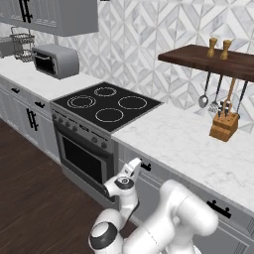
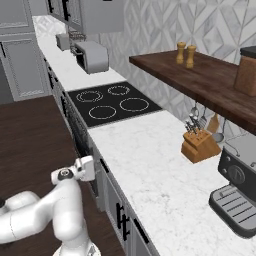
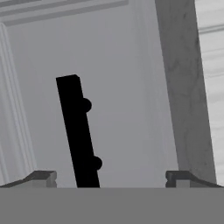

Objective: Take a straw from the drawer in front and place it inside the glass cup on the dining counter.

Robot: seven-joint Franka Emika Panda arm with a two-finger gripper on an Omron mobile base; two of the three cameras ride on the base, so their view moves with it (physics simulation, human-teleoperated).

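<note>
Hand view: our gripper (image 3: 110, 177) faces the closed drawer (image 3: 113, 65).
We see its fingers spread wide, holding nothing, the black bar handle (image 3: 78, 131) between them, untouched.

From my remote station I see the white arm's gripper (image 2: 86, 169) low at the left, held against the grey cabinet fronts (image 2: 117, 210) under the white marble wall counter (image 2: 150, 165); its finger spacing cannot be read here. The black four-ring cooktop (image 2: 112, 103) is set into the counter toward its far end. A silver toaster oven (image 2: 92, 56) stands on the counter beyond the cooktop. A wooden knife block (image 2: 200, 145) sits near the counter's back edge, under a dark wooden wall shelf (image 2: 200, 80). Two wooden shakers (image 2: 185, 54) stand side by side on the shelf. A dark coffee machine (image 2: 235, 190) occupies the counter's near right corner.
</note>
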